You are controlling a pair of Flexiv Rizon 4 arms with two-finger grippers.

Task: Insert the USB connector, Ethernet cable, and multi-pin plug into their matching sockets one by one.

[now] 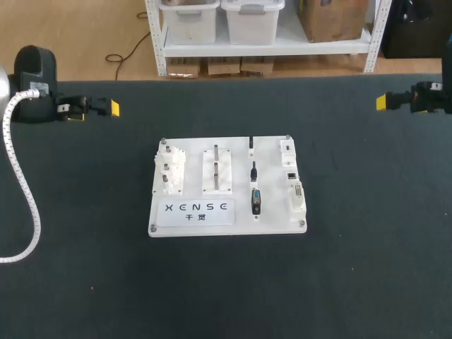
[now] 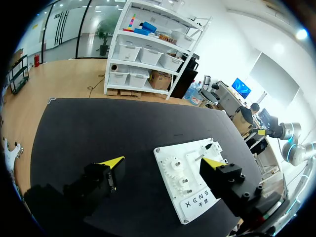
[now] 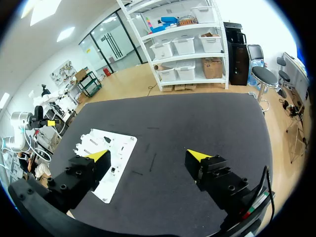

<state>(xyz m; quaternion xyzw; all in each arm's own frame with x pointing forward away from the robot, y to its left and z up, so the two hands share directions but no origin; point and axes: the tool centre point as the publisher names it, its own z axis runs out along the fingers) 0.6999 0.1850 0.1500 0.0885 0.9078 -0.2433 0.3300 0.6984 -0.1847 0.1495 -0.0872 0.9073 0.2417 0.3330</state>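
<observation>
Two grippers stand wide open and empty. The left gripper [image 2: 162, 162] hangs over the table's left side and the right gripper [image 3: 148, 155] over its far right, both well apart from the work. Between them, in the middle of the black table [image 1: 353, 268], lies the white board [image 1: 268, 220].

Three dark plugs sit in a column on it, right of centre. The bulkiest, nearest the front edge, is by my guess the multi-pin plug [image 1: 256, 201]. Behind it are two slimmer plugs [image 1: 253, 171]; I cannot tell from here which is the USB connector and which the Ethernet cable. The sockets [image 1: 291, 174] line the board's right edge on white blocks, just beside the plugs. A gear stack [image 1: 169, 169] and a slotted block [image 1: 217, 169] fill the left half.

Nothing looks inserted yet, so I judge the step in hand to be the first approach. It would go best with the right arm, which comes in on the sockets' side. It should descend squarely over one plug and pinch its flat flanks rather than its nose. The plug needs to be level before it is pressed home.
</observation>
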